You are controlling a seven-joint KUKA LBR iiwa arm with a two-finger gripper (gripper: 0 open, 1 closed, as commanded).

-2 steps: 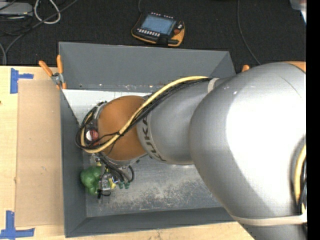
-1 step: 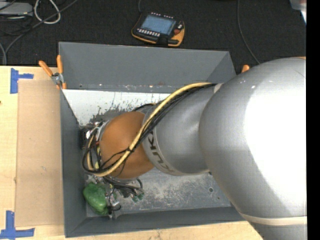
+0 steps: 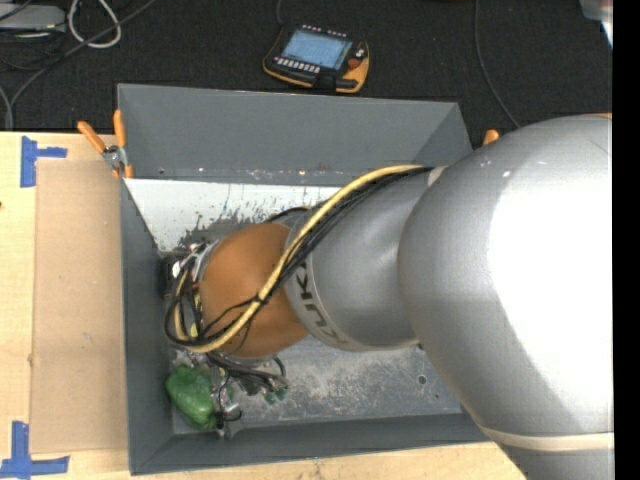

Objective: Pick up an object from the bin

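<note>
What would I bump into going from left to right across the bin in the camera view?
Left wall of the bin → green lump in the bin's near left corner → orange cover on the robot's wrist → big grey arm.

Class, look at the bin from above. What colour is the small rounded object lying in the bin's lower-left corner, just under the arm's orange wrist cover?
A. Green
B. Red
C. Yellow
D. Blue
A: the rounded object in the lower-left corner of the bin, next to the end effector, is plainly green.
</note>
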